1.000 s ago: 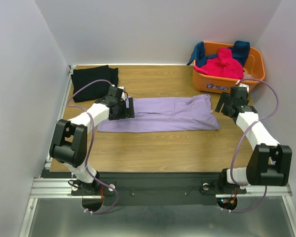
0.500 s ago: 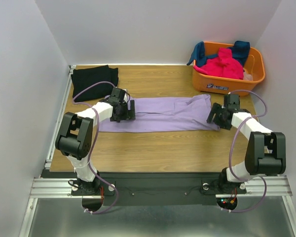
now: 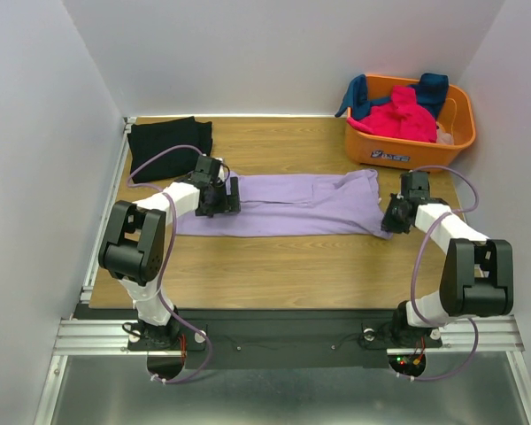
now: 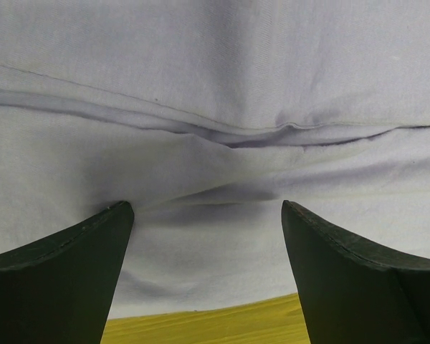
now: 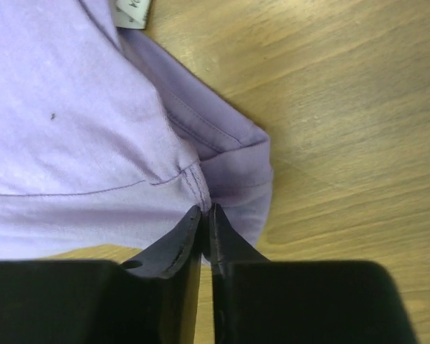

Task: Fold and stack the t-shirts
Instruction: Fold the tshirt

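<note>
Right pincer [image 5: 206, 210] has clamped the soft lavender t-shirt [image 3: 292, 204] at its hem; left pincer [image 4: 206, 208] gapes wide.

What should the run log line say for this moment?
left gripper: open over purple shirt | right gripper: shut on its corner | black shirt: far left

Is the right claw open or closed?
Closed: the right gripper pinches the purple shirt at its corner, tips pressed together.

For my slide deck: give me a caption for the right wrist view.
Right gripper pinched shut on a corner of the lavender t-shirt, which lies on the wooden table.
</note>
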`<action>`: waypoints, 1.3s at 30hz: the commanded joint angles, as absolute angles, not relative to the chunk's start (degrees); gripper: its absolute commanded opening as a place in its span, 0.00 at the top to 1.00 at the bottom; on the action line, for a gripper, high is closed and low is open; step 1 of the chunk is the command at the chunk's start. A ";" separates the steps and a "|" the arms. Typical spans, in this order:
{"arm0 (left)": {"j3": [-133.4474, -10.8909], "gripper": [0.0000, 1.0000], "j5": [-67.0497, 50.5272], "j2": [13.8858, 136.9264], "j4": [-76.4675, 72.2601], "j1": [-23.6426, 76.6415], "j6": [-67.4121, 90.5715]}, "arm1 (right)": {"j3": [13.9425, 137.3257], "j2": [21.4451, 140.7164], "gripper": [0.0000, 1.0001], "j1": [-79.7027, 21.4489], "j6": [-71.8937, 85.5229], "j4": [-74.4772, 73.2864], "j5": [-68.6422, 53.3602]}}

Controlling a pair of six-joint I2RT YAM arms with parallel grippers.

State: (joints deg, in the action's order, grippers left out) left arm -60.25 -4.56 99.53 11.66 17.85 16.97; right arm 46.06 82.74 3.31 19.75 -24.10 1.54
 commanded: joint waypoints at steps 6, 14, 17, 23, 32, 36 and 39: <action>-58.10 0.02 -4.92 101.69 11.78 15.03 13.71 | 52.64 83.32 0.93 3.78 15.21 -29.62 10.01; -56.69 0.03 -6.24 101.34 10.90 14.85 12.39 | 56.51 87.88 0.95 5.89 11.08 -30.32 13.10; -56.34 0.02 -6.33 101.16 10.81 14.85 12.13 | 57.13 90.78 0.95 5.98 10.55 -30.85 12.74; -55.72 0.02 -5.10 100.46 11.51 14.77 12.30 | 56.95 92.89 0.95 5.98 10.98 -32.51 17.13; -61.69 0.02 -2.81 95.81 15.81 14.77 13.01 | 60.99 95.45 0.46 5.98 12.30 -37.17 24.43; -66.35 0.01 -1.76 92.82 18.72 14.68 14.15 | 63.89 93.52 0.30 5.98 12.92 -39.55 24.00; -68.29 0.02 -1.50 91.58 18.02 14.77 15.29 | 67.40 90.80 0.27 5.89 13.71 -40.43 20.40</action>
